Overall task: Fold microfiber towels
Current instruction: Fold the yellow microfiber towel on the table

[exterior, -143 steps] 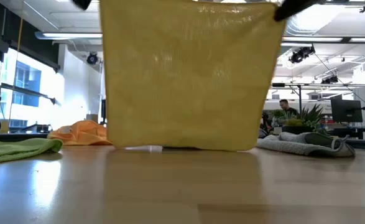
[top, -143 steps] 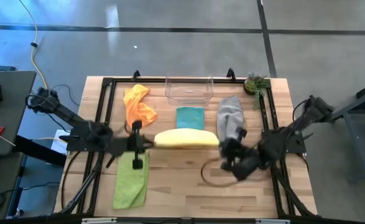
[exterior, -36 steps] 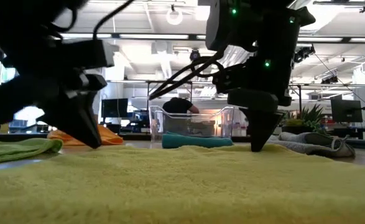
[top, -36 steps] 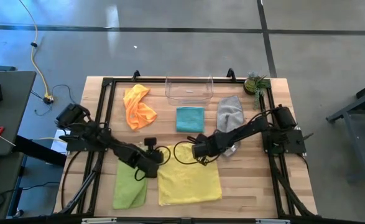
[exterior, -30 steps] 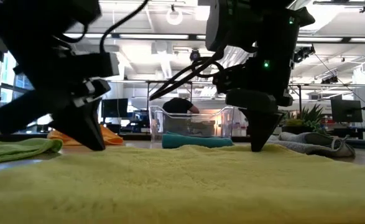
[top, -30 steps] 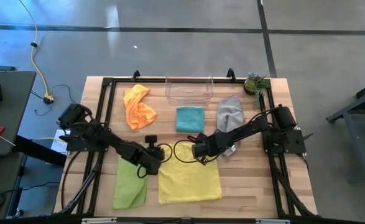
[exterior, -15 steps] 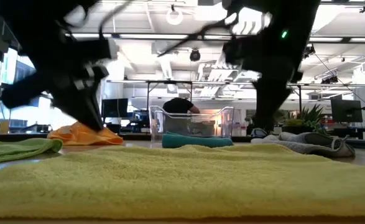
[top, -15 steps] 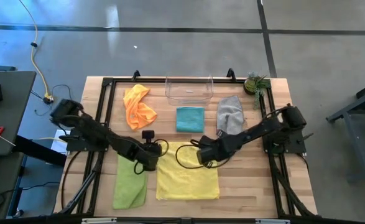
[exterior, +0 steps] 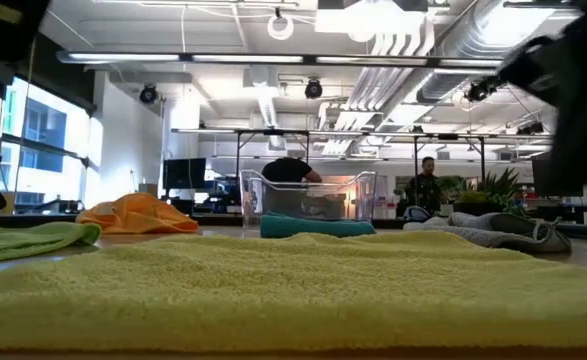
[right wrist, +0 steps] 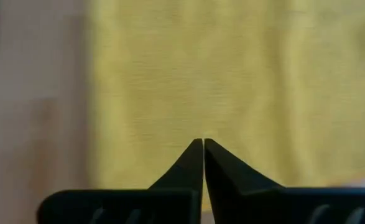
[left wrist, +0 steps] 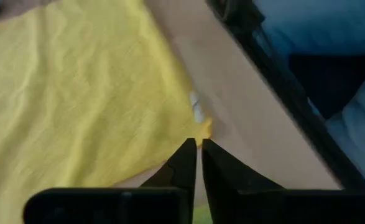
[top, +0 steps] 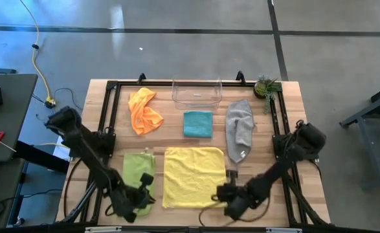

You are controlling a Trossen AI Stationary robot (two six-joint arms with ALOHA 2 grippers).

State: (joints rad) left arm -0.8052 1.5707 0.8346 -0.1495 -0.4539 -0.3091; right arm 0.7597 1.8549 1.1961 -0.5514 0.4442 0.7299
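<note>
Both grippers, left point(top: 140, 197) and right point(top: 227, 197), were pinched shut and empty at the near corners of the yellow towel point(top: 194, 176), which lay flat between them; no fold seemed begun; orange point(top: 144, 110), grey point(top: 239, 129) and lime green point(top: 136, 172) towels waited unfolded, while teal point(top: 197, 123) apparently lay folded.

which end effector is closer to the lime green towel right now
Left. The left end effector sits at the lime green towel's near edge, beside the yellow towel's corner. The right end effector is on the far side of the yellow towel, at its other near corner.
</note>
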